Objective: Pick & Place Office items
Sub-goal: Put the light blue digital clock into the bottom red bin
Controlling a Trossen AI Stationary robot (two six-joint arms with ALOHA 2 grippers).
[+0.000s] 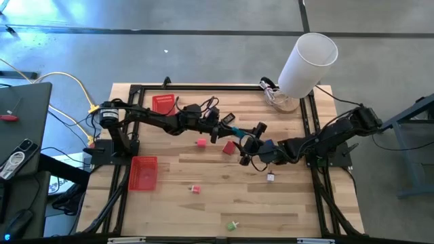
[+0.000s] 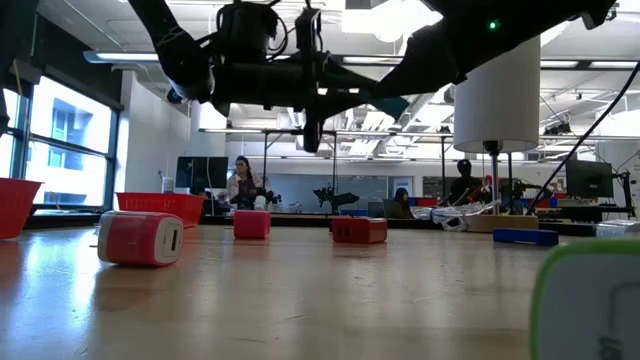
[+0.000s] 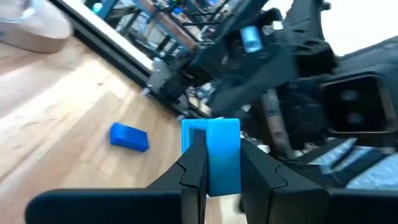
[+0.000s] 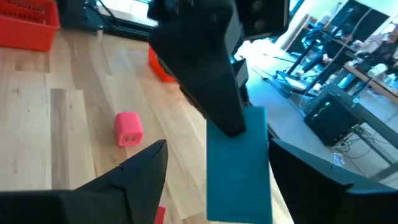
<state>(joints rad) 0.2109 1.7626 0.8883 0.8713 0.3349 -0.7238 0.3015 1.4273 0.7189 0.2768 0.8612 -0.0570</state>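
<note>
Wood planks of the table carry scattered office items. Taking the big white cylinder at the far right corner as landmark and going from near to far: a green-and-white piece lies farthest from it, at the near edge; a red-and-white piece sits closer in; a small white piece lies nearer the cylinder's side. One red mesh basket rests well to the near left of the cylinder. Mid-table, a pink block and a red block lie apart, with a blue block flat on the wood. Above them, the left gripper pinches a teal-blue block between its fingers, off the table. The right gripper stands spread wide to either side of that same block, fingers clear of it. A second red basket sits far left of the cylinder.
</note>
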